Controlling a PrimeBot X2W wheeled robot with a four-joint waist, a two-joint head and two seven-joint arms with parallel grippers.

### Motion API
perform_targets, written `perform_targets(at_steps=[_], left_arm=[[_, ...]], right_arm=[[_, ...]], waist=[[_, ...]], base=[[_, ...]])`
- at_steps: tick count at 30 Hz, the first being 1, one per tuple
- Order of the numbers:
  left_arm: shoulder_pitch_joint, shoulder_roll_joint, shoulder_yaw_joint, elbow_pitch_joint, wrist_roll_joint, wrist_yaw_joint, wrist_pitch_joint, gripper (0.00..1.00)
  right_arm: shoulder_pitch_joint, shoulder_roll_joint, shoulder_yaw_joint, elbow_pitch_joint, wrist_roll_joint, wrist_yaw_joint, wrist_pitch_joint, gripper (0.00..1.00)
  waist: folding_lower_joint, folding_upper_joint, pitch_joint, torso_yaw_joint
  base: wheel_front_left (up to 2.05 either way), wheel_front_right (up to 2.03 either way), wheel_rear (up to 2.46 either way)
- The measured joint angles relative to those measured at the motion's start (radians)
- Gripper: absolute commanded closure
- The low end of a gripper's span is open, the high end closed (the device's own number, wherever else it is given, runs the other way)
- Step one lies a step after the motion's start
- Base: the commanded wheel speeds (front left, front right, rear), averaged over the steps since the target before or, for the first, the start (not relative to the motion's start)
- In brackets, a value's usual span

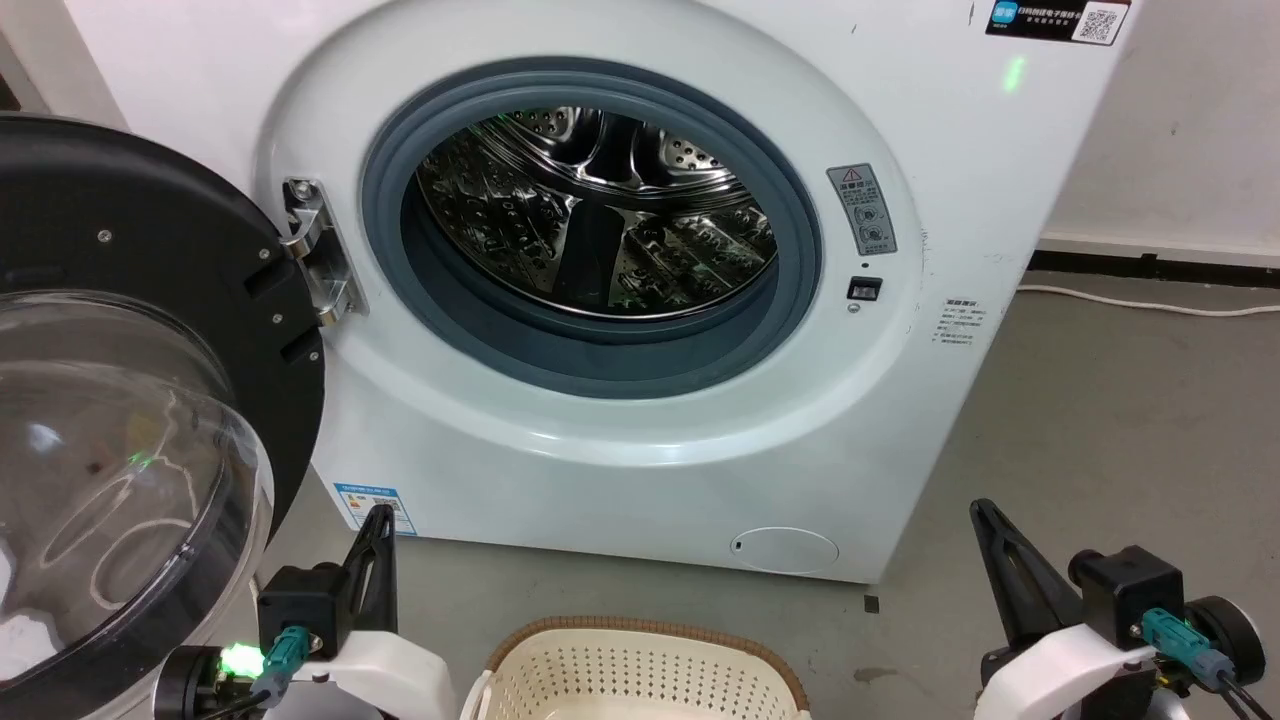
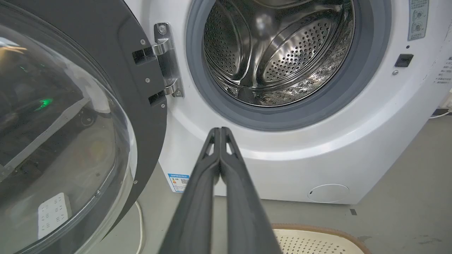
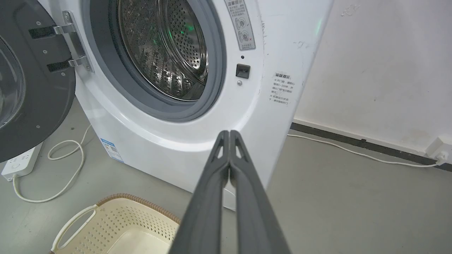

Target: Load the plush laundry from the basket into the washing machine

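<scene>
The left gripper [image 2: 220, 130] and right gripper [image 3: 229, 132] sit pinched together, empty, beside the basket [image 1: 640, 627] at lower centre; the plush laundry should be light, squashy, best grabbed mid-body.

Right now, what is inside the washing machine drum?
The drum of the washing machine shows bare perforated steel and lifter ribs, no plush visible. Its lowest front part is hidden behind the grey door seal.

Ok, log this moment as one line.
door: open | basket: on floor before washing machine | left claw: shut, holding nothing | right claw: shut, holding nothing
</scene>
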Motion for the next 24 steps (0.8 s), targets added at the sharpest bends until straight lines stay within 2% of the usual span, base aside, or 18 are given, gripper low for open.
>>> perform_targets(at_steps=[16,17,24], left_arm=[[0.000,0.000,0.000,0.000,0.000,0.000,0.000,1.00],[0.000,0.000,0.000,0.000,0.000,0.000,0.000,0.00],[0.001,0.000,-0.001,0.000,0.000,0.000,0.000,0.00]], right_arm=[[0.000,0.000,0.000,0.000,0.000,0.000,0.000,1.00],[0.000,0.000,0.000,0.000,0.000,0.000,0.000,0.00],[0.000,0.000,0.001,0.001,0.002,0.000,0.000,0.00]], waist=[[0.0000,0.0000,0.000,0.000],[0.0000,0.0000,0.000,0.000],[0.0000,0.0000,0.000,0.000]], base=[[0.00,0.00,0.00],[0.00,0.00,0.00],[0.00,0.00,0.00]])
